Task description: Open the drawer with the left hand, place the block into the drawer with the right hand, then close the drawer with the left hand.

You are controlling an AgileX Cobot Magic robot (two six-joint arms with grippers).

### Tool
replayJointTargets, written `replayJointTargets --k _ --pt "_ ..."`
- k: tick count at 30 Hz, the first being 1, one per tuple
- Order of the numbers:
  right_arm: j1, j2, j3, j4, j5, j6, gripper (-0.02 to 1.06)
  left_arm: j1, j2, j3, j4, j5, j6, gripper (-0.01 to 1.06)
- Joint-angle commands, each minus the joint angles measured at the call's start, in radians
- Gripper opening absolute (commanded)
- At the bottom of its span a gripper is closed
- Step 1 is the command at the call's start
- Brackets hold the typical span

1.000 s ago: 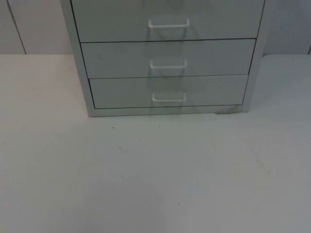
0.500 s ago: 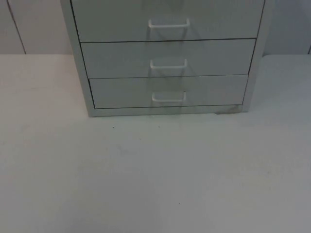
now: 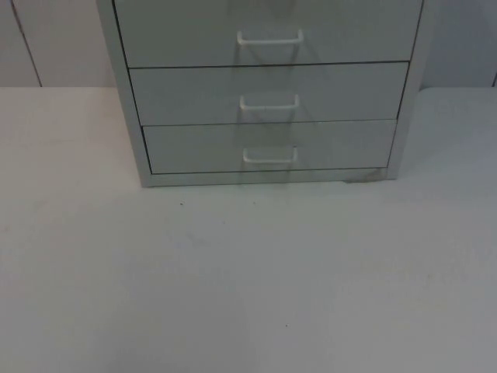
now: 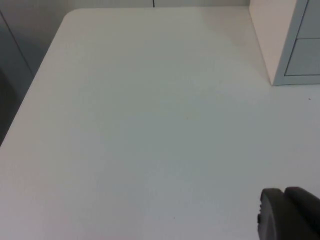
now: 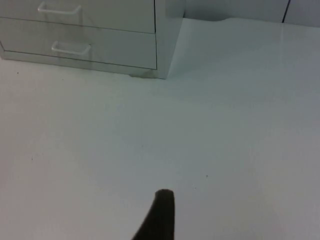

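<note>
Judging from how things lay, nothing of the task was yet done: the grey drawer cabinet point(image 3: 264, 85) stood at the far side of the white table point(image 3: 248, 272) with all three visible drawers flush in its frame. The bottom drawer point(image 3: 268, 146), the middle drawer point(image 3: 268, 93) and the one above were shut, each white handle point(image 3: 269, 155) untouched. Opening a drawer, putting the block in and closing it all seemed left to do (which drawer was meant, the task did not say). The left gripper point(image 4: 290, 215) hung over bare table off the cabinet's left side, well apart from the handles, the cabinet's corner point(image 4: 285, 45) far ahead of it. The right gripper point(image 5: 160, 215) hung over the table off the cabinet's right front corner point(image 5: 162, 50), also well apart from the drawers. Of each gripper just a black fingertip could be seen; the left one was nearly closed, but I cannot tell whether the right one was spread or closed. The block could not be made out on the table in these pictures.
</note>
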Motion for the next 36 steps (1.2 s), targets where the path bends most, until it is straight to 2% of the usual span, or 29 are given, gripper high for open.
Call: replayJointTargets --k 1,2,3,4,5,7,8,9,10,11,20,36 --pt "0.002 -0.004 0.000 -0.005 -0.001 0.000 0.85 0.005 -0.004 0.004 0.000 -0.011 -0.012 0.09" --pt "0.002 -0.004 0.000 -0.005 -0.001 0.000 0.93 0.005 -0.004 0.004 0.000 -0.011 -0.012 0.17" --pt "0.002 -0.004 0.000 -0.005 -0.001 0.000 0.93 0.005 -0.004 0.004 0.000 -0.011 -0.012 0.17" --pt "0.002 -0.004 0.000 -0.005 -0.001 0.000 1.02 0.005 -0.004 0.004 0.000 -0.011 -0.012 0.28" --pt "0.002 -0.004 0.000 -0.012 -0.001 0.009 1.05 0.005 -0.004 0.004 0.000 -0.011 -0.012 0.39" --pt "0.002 -0.004 0.002 -0.057 -0.001 0.090 1.05 0.005 -0.004 0.004 0.008 -0.011 -0.017 0.75" --pt "0.002 -0.004 0.002 -0.092 -0.001 0.126 1.05 0.005 -0.004 0.004 0.008 -0.011 -0.017 0.87" --pt "0.002 -0.004 0.002 -0.092 -0.001 0.126 1.05 0.005 -0.004 0.004 0.008 -0.011 -0.017 0.87" --pt "0.002 -0.004 0.002 -0.111 -0.001 0.152 1.05 0.005 -0.004 0.004 0.008 -0.011 -0.017 1.01" --pt "0.002 -0.004 0.002 -0.114 -0.001 0.154 1.05 0.005 -0.004 0.004 0.008 -0.011 -0.017 1.05" --pt "0.002 -0.004 0.002 -0.108 -0.001 0.106 1.05 0.005 -0.004 0.004 0.008 -0.011 -0.012 1.05" --pt "0.002 -0.004 0.002 -0.108 -0.001 0.106 1.05 0.005 -0.004 0.004 0.006 -0.011 -0.012 1.05"
